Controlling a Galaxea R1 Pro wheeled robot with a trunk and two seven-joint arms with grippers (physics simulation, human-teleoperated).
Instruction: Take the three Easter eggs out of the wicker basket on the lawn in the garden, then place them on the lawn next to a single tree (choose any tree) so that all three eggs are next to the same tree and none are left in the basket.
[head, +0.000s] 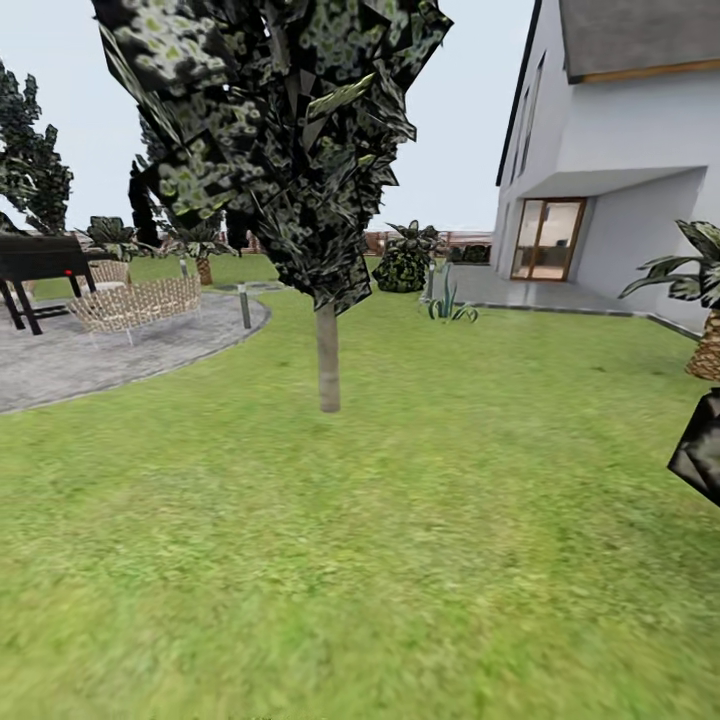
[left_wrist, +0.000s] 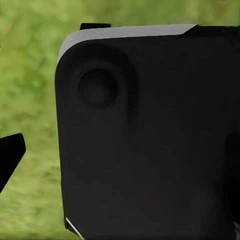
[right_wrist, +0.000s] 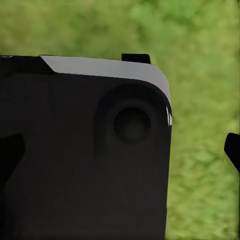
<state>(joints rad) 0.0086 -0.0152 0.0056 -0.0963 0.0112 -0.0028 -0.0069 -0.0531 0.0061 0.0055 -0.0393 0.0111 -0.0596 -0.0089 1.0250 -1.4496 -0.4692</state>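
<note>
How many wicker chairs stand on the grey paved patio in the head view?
2: a wide light-brown woven wicker chair at the round grey paved patio's middle, and a smaller one behind it. Others may be hidden behind the dark barbecue grill.

- I see a thin-trunked, dark-leaved tree (head: 328, 350) straight ahead.
- To my left lies a grey paved patio (head: 100, 355) with a woven wicker bench (head: 138, 303) and a dark barbecue grill (head: 40, 265).
- On my right stands a white house (head: 620, 150) with a wood-framed glass door (head: 546, 238).
- A rounded bush (head: 403, 262) sits beyond the tree.
</note>
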